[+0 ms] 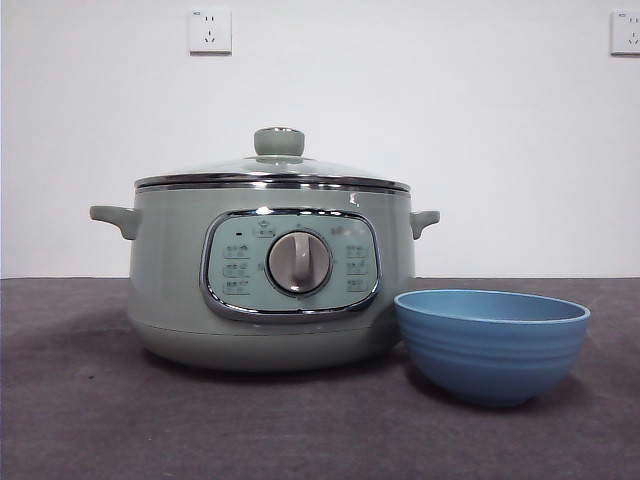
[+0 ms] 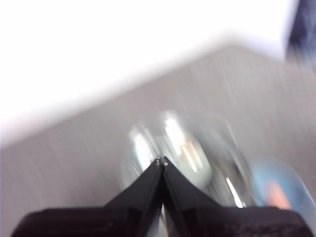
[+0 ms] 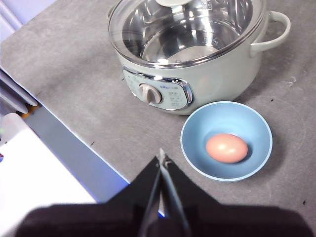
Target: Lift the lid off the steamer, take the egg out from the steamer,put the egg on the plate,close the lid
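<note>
Lid [image 1: 272, 166] sits closed on the steamer [image 1: 170, 290]; the egg [image 3: 226, 147] rests in the plate [image 1: 491, 345], just right of it on the worktop [image 1: 80, 400]. Left end effector [image 2: 162, 161] and right end effector [image 3: 162, 157] hover pinched together, holding nothing.

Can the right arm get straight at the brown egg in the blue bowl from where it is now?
Probably yes. The right gripper hangs above the grey table, jaws shut, with the brown egg lying uncovered in the small blue ridged bowl. Nothing sits between them; the pale green steamer stands beside, lidded. It must open first.
</note>
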